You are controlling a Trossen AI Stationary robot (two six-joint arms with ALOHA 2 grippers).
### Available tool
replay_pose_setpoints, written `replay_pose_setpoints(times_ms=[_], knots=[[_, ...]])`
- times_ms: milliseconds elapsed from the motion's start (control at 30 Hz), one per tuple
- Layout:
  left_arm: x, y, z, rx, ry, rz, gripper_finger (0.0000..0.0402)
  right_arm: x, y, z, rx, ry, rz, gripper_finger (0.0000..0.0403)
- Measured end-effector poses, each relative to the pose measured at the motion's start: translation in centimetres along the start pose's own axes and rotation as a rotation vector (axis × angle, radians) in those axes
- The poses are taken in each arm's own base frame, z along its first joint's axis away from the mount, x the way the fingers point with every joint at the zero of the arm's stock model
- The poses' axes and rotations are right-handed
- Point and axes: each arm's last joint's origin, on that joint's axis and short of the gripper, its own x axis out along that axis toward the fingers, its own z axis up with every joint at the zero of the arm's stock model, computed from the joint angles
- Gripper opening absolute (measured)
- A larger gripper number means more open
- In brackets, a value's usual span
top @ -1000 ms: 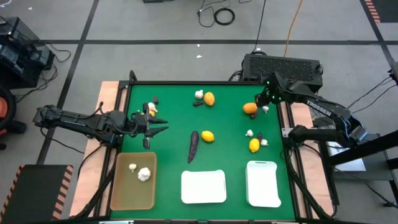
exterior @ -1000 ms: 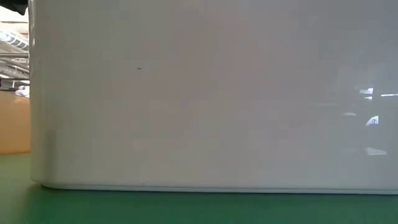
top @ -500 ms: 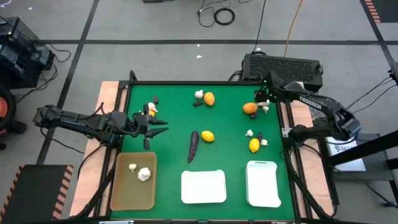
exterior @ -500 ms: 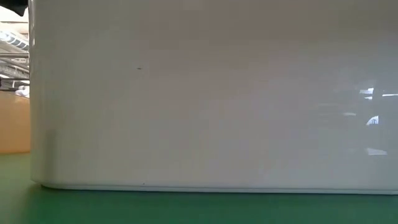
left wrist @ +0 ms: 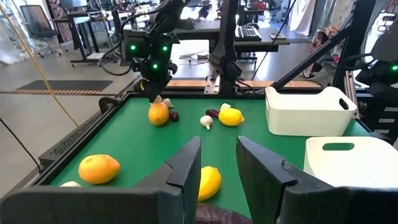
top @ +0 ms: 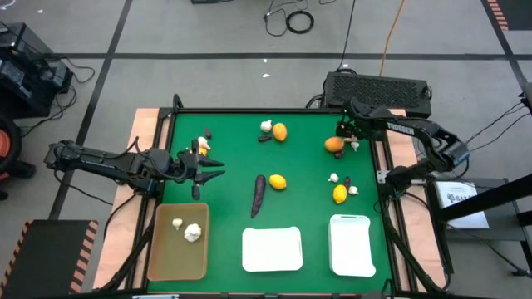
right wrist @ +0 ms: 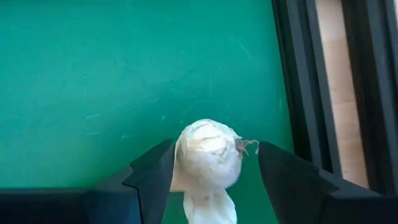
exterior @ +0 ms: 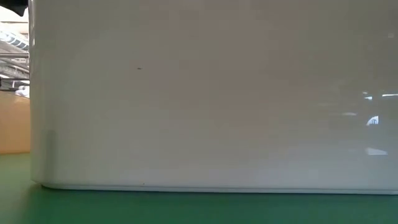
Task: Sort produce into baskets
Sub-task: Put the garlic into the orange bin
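Observation:
My right gripper [top: 349,133] is open at the table's far right, pointing down. Its fingers stand on either side of a whitish bulb [right wrist: 205,152], which lies on the green mat beside an orange fruit [top: 334,144]. My left gripper [top: 214,169] is open and empty at the table's left, level above the mat. A yellow fruit [top: 278,182] and a long purple piece [top: 258,193] lie mid-table. The tan tray [top: 162,262] at the near left holds two bulbs [top: 193,232]. Two white trays [top: 272,259] [top: 352,257] stand along the near edge. My right gripper comes at the bulb from above with one finger [right wrist: 155,174] close against the bulb's side [right wrist: 181,155] and the other finger [right wrist: 286,174] a gap away. I cannot tell whether a finger touches it. The bulb lies on the mat.
More produce lies about. An orange fruit, a bulb and a small purple piece [top: 274,131] lie at the far middle. A yellow fruit [top: 339,194] with two bulbs lies at the right. A small pile [top: 201,145] lies by my left gripper. A white tray wall [exterior: 211,93] fills the low view.
My right gripper has moved a little toward the table's left, over the bulb beside the orange fruit, and its arm has swung round behind it. The produce has stayed in place.

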Motion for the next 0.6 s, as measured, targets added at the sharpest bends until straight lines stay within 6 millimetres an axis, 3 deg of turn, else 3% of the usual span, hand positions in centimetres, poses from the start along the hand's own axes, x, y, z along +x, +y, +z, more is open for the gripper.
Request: replay_pose_setpoints(times_ms=[300,600], knots=[[0.00,0.06,-0.20,0.004,0.020,0.021,0.0109,0.50,0.32,-0.33,-0.036,0.010,-0.029,0.0217],[0.00,0.06,-0.20,0.003,0.020,0.022,0.0109,0.50,0.32,-0.34,-0.041,0.012,-0.028,0.0137]])
